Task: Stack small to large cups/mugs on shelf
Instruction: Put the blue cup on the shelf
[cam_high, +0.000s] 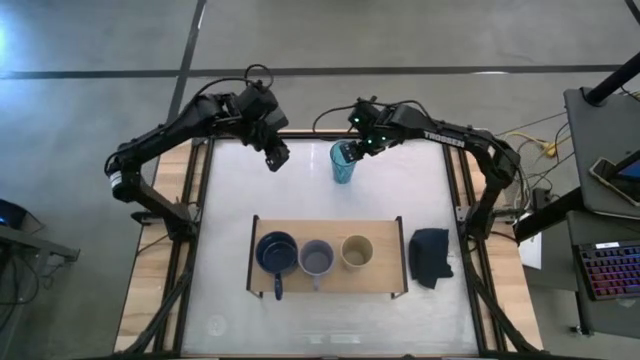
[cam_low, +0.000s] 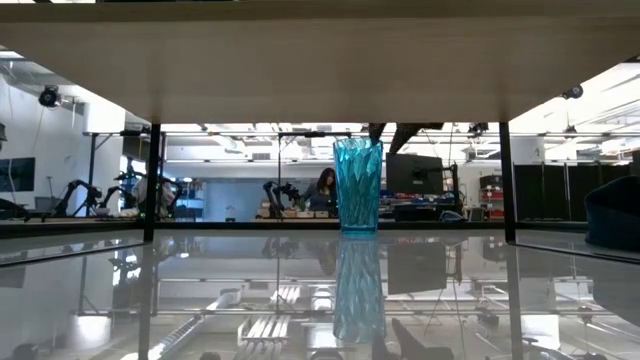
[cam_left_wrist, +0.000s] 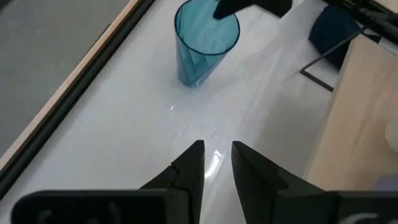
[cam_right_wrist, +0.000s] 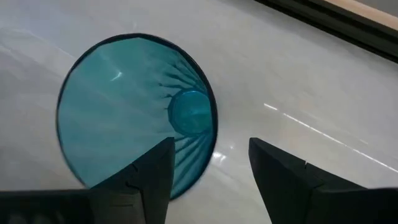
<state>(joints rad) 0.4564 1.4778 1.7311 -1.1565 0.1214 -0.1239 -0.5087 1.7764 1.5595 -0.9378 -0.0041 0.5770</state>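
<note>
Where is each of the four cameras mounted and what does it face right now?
High: overhead, looking down on table, both arms, shelf.
Low: table height, under the shelf board, facing the teal tumbler; part of one arm behind it.
Left wrist: over its open left end effector, toward the tumbler.
Right wrist: above the tumbler mouth, open right end effector over its rim.
All share the tumbler.

The high view looked straight down on the whole white surface (cam_high: 320, 180). The low view faced level across it. Both wrist views sat close above the tall translucent teal tumbler (cam_left_wrist: 202, 43), shared by all views.
</note>
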